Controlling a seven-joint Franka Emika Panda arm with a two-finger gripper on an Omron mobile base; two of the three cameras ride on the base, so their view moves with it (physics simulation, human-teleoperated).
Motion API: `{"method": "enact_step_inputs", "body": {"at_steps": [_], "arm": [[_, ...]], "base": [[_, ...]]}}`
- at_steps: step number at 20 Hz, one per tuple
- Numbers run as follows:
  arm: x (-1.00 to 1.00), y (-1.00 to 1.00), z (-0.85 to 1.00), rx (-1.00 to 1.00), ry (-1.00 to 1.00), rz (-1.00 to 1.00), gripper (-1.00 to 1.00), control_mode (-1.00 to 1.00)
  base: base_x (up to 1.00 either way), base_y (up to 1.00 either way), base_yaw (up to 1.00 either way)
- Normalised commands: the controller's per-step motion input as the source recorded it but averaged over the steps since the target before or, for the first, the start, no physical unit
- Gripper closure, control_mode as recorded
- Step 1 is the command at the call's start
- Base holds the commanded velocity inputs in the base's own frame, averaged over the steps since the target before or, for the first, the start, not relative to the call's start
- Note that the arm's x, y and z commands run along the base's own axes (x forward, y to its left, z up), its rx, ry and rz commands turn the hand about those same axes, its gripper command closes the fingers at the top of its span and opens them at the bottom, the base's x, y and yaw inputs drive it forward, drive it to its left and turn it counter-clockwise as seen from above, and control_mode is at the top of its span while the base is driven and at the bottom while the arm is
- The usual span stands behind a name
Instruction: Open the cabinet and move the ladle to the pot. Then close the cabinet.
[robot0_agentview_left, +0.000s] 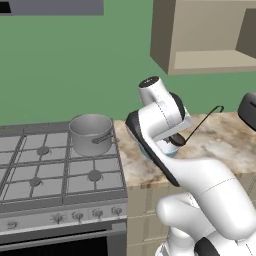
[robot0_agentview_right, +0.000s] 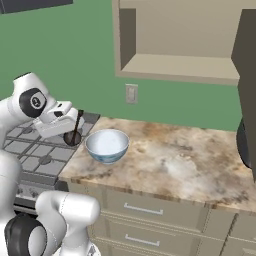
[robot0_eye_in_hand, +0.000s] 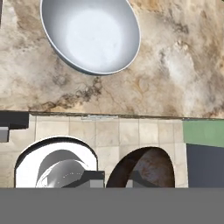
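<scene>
Gripping the ladle (robot0_agentview_left: 202, 125) with my jaws drawn together on it, my gripper (robot0_agentview_right: 74, 124) hangs by the front edge of the marbled countertop (robot0_agentview_right: 170, 160). From the left base view the ladle's thin dark handle arcs up and away to the right of my hand, its scoop end low beside my wrist; from the right base view the scoop (robot0_agentview_right: 72, 138) hangs below my fingers. In the hand view the dark rounded scoop (robot0_eye_in_hand: 142, 168) lies at the bottom, beside my fingertips (robot0_eye_in_hand: 92, 178), with the white-and-blue bowl (robot0_eye_in_hand: 89, 35) across the countertop beyond it. That bowl (robot0_agentview_right: 107, 145) stands on the countertop beyond my hand, toward the wall. The pot (robot0_agentview_left: 91, 134) sits on the rear right burner, apart from my gripper and with nothing visible inside it. Above the countertop the cabinet (robot0_agentview_right: 180, 40) stands open, its shelf bare, its door (robot0_agentview_right: 247, 75) swung out at the right edge. A wall outlet (robot0_agentview_right: 131, 93) sits on the green wall below the cabinet.
</scene>
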Motion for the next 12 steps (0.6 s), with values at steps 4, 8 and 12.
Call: {"method": "enact_step_inputs", "body": {"at_steps": [4,8,12], "arm": [[0.00,0.00,0.00,0.00,0.00,0.00,1.00,1.00],[0.00,0.05,0.00,0.00,-0.01,0.00,1.00,-1.00],[0.00,0.33,0.00,0.00,-0.04,0.00,1.00,-1.00]], "base": [[0.00,0.19,0.00],[0.00,0.12,0.00],[0.00,0.00,0.00]]}}
